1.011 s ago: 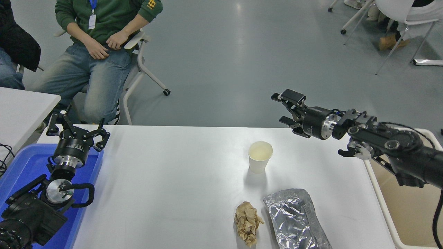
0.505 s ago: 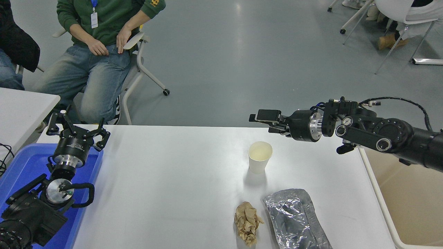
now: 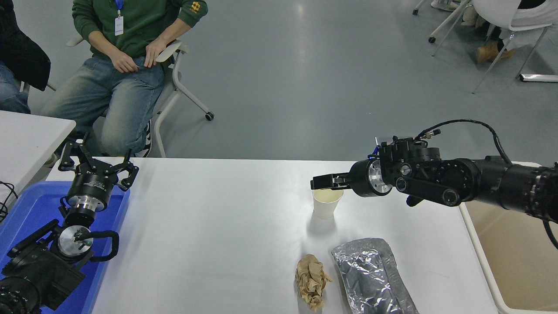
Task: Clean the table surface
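cup [image 3: 327,204] behind wad [image 3: 311,281], perhaps foil [image 3: 372,277] rightward

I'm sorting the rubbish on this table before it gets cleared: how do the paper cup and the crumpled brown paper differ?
The paper cup is white and stands upright with its mouth open; the crumpled brown paper is tan and lies as a shapeless wad. The cup sits farther from the camera, with the right gripper at its rim; the wad lies nearer, untouched. Both rest on the table surface.

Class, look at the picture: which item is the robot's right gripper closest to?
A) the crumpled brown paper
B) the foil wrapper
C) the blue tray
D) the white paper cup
D: the right gripper hangs at the far rim of the white paper cup, while the crumpled brown paper and foil wrapper lie nearer the camera.
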`<act>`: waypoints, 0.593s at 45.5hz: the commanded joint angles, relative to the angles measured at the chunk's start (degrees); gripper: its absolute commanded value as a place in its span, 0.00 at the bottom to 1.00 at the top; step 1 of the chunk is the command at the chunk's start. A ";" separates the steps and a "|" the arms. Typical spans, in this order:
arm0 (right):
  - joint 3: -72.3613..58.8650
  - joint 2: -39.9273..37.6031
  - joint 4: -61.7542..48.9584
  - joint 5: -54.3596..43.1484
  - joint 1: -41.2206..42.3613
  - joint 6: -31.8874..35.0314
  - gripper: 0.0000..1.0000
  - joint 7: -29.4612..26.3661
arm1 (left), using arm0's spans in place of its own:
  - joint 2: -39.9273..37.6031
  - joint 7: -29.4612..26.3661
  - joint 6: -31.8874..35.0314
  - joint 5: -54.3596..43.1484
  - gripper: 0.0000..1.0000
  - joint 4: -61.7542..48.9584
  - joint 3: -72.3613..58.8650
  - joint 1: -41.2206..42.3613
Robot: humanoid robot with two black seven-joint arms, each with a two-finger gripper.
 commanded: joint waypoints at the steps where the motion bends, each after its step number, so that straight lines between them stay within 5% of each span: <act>1: -1.15 0.83 -1.59 -0.13 0.89 -0.14 1.00 -1.79 | 0.00 0.00 0.00 0.00 1.00 0.00 0.00 -0.03; 27: -1.15 9.88 -13.02 1.10 -2.98 -0.22 0.98 -1.97 | 0.00 0.00 0.00 0.00 1.00 0.00 0.00 -0.03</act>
